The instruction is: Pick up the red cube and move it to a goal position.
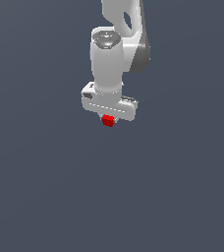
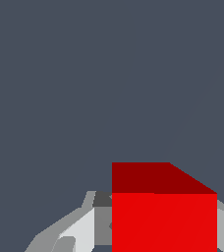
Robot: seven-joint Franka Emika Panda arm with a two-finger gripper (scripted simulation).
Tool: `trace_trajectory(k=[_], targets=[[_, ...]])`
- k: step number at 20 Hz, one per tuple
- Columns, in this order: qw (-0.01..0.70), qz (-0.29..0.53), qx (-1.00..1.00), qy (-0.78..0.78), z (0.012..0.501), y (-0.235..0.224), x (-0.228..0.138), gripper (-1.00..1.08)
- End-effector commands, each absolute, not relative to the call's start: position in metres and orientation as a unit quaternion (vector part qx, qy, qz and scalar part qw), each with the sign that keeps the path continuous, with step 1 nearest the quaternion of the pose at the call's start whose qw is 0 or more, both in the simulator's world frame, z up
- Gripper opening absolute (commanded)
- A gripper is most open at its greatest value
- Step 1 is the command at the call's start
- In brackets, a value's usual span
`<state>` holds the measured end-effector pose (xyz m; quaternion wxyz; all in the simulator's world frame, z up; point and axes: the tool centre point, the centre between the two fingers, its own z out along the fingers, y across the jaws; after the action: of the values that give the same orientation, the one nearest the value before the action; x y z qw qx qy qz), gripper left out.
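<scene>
The red cube [image 1: 108, 120] is tiny and bright red, tucked right under the middle of the white gripper's bar in the exterior view. My gripper [image 1: 108, 121] is shut on it, and the fingers are mostly hidden by the bar and the cube. In the wrist view the red cube [image 2: 164, 216] fills the space between the grey fingers [image 2: 74, 231], one on each side of it, with plain grey ground behind. No goal marker shows in either view.
The white arm [image 1: 119, 44] rises from the gripper toward the top of the exterior view. Around it is only a plain dark grey-blue surface [image 1: 45, 187].
</scene>
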<state>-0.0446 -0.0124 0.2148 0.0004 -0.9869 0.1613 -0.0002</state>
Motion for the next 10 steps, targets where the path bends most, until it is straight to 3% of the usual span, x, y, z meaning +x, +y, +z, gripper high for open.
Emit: trace_trajectory(k=[1,10], targets=[[0.000,0.000,-0.987,0.161,0.242,-0.022,-0.045,-1.00],[0.000,0.000,-0.987,0.161,0.313,-0.049,-0.044,-1.00]])
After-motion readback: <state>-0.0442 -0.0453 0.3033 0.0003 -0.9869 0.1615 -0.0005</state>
